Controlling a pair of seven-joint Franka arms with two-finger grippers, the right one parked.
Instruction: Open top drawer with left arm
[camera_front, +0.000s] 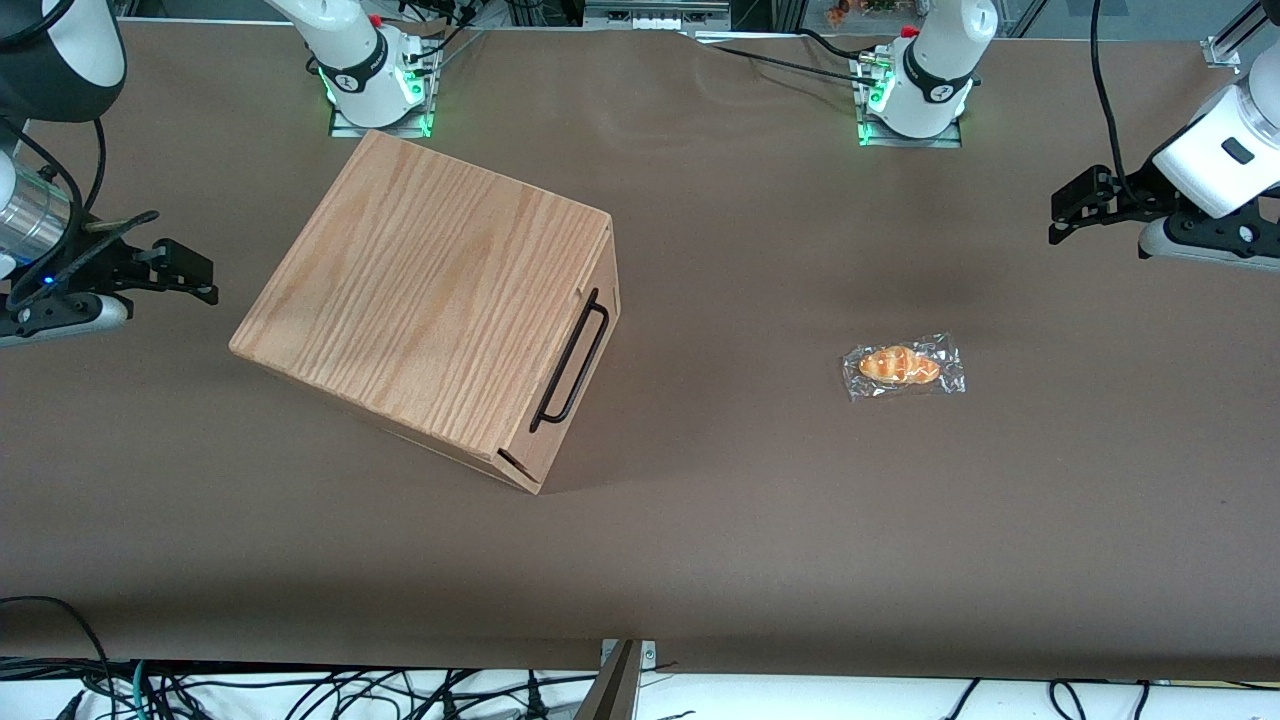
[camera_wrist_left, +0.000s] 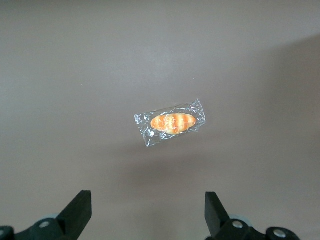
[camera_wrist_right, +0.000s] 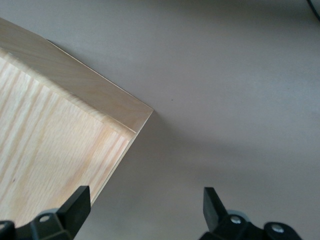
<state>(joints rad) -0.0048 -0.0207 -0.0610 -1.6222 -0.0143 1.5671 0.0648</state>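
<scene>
The oak-grain cabinet (camera_front: 425, 300) stands on the brown table toward the parked arm's end. Its top drawer front (camera_front: 558, 352) sits flush and shut, facing the working arm's end, with a thin black wire handle (camera_front: 572, 362) across it. The left arm's gripper (camera_front: 1062, 218) hangs above the table at the working arm's end, well away from the handle. It is open, with nothing between its dark fingers (camera_wrist_left: 80, 210). In the left wrist view the gripper (camera_wrist_left: 148, 210) looks down at bare table and a wrapped bun.
A bun in clear plastic wrap (camera_front: 903, 366) (camera_wrist_left: 171, 122) lies on the table between the cabinet and the left arm's gripper. A cabinet corner (camera_wrist_right: 75, 125) shows in the right wrist view. Two arm bases (camera_front: 915, 90) stand along the table's farthest edge.
</scene>
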